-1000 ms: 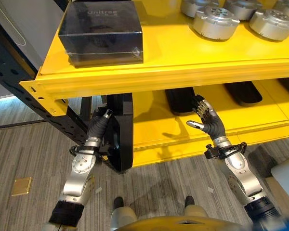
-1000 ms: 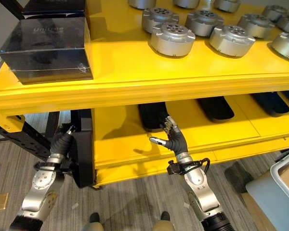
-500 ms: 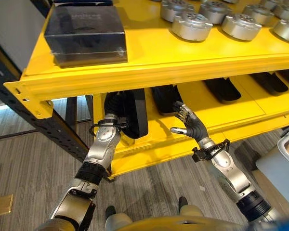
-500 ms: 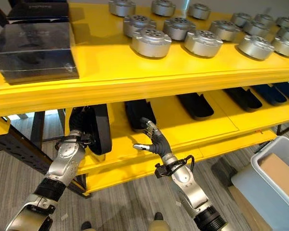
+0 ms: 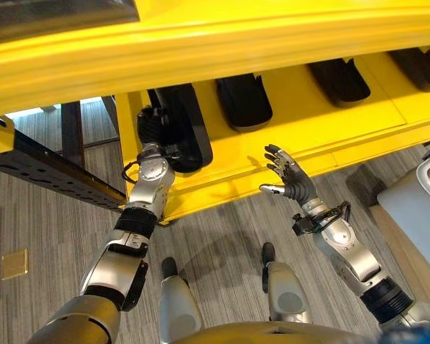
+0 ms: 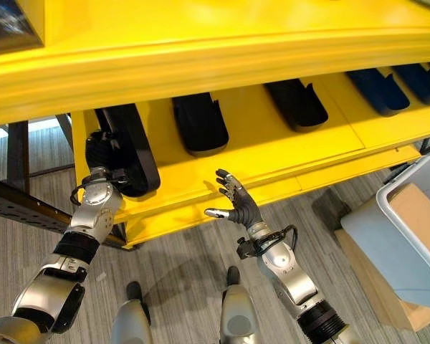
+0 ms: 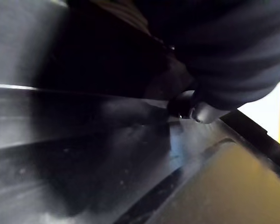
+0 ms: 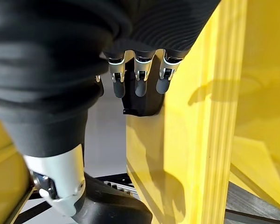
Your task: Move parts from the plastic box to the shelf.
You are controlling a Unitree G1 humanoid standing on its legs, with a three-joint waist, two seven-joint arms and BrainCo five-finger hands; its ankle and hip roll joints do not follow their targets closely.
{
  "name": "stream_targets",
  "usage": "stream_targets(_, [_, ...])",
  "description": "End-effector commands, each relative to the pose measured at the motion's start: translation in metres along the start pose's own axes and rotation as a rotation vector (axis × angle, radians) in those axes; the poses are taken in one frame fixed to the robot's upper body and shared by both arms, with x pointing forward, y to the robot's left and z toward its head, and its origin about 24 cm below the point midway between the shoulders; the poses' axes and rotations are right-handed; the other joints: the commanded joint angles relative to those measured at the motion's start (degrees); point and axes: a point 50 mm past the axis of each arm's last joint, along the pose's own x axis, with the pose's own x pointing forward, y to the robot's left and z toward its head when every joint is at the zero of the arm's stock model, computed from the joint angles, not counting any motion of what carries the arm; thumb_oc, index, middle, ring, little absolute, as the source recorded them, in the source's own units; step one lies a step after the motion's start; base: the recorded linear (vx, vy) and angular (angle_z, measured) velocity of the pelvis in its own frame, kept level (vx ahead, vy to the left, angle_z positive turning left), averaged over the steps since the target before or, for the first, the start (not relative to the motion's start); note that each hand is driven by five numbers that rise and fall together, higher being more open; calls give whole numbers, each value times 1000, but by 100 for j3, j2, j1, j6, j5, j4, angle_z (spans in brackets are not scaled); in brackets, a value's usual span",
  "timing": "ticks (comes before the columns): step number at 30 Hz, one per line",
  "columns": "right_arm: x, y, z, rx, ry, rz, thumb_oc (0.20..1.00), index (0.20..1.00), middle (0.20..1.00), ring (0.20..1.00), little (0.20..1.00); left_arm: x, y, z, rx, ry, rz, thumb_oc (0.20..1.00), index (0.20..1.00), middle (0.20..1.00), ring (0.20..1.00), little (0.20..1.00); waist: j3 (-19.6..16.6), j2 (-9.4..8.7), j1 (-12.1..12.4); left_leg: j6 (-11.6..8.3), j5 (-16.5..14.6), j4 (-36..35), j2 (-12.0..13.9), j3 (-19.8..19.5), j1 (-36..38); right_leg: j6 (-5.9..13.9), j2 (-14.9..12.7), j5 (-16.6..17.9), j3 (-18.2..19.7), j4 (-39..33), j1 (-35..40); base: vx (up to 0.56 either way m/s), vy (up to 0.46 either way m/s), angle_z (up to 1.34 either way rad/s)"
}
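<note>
We cannot see the left robot hand's [image 5: 152, 126] fingers: they lie behind the black part [image 5: 185, 129] at the shelf's [image 5: 287, 136] left end, and its wrist view is too dark and blurred to settle it. The bin [image 6: 408, 236] is cut off by the right edge, and the far-right parts [image 5: 424, 66] too.

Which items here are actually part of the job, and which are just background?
Job:
- black part at the left hand, on the lower shelf
- other black parts laid along that shelf
- right hand, empty, fingers spread, short of the shelf edge
- grey plastic box at the robot's right

Background:
- brown carton in the box
- dark rack beam
- floor
</note>
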Motion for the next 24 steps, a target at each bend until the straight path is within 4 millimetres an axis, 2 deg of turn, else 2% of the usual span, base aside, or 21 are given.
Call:
stream_targets(1, [-2,0,28,33,-167,-5,1000,1000,1000,1000,1000,21,2,53,-52,-222,47,200,200,200,200,200,-488,-38,33,-66,35,239,255,-55,16,52,-117,-112,252,919,-471,-55,4,11])
stream_targets(6, [-4,-6,33,20,-189,-25,1000,1000,1000,1000,1000,33,14,76,-5,-283,104,200,200,200,200,200,-377,-34,53,-61,25,476,180,-181,-451,50,-190,-117,211,1105,-813,-60,14,13])
stream_targets(10, [-7,-6,33,26,-191,-16,1000,1000,1000,1000,1000,44,15,96,18,-318,126,200,200,200,200,200,-309,-59,65,-45,44,545,135,-253,-697,46,-225,-110,186,1161,-995,-38,4,12])
stream_targets(18, [-10,-7,33,26,-186,1,1000,1000,1000,1000,1000,61,8,119,170,-337,118,200,200,200,200,200,-199,-94,38,-24,53,687,94,-343,-1014,57,-250,-123,177,1282,-1239,-12,0,5])
stream_targets(24, [-10,-5,34,34,-189,14,1000,1000,1000,1000,1000,67,-5,126,154,-306,100,200,200,200,200,200,-119,-108,5,-2,-9,838,97,-366,-1208,61,-255,-179,200,1408,-1410,0,3,1])
